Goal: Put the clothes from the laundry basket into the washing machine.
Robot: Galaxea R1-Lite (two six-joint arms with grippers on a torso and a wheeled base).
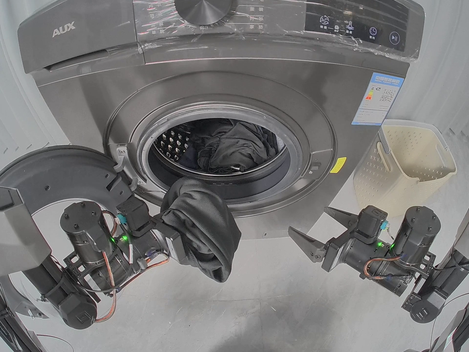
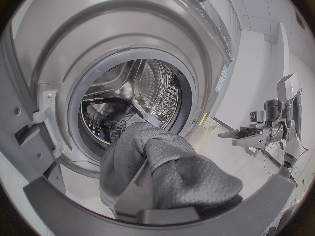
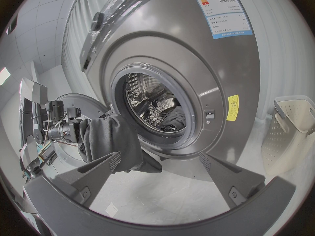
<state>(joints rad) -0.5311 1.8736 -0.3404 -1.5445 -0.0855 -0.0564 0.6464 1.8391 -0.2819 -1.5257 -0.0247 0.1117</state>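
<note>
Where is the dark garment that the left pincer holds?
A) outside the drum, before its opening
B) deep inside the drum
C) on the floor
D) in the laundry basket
A: the dark garment hangs from the left pincer in front of the drum opening.

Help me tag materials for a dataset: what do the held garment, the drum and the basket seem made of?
Garment: dark knit fabric, probably synthetic mesh; fine pinholes, limp drape.
Drum: polished steel, apparently; mirror shine, punched holes.
Basket: cream plastic, matte; moulded perforated walls.

Free room in the drum opening (image 2: 144, 82) above dark clothes (image 2: 115, 125); open door (image 1: 53, 172) at its left.
</note>
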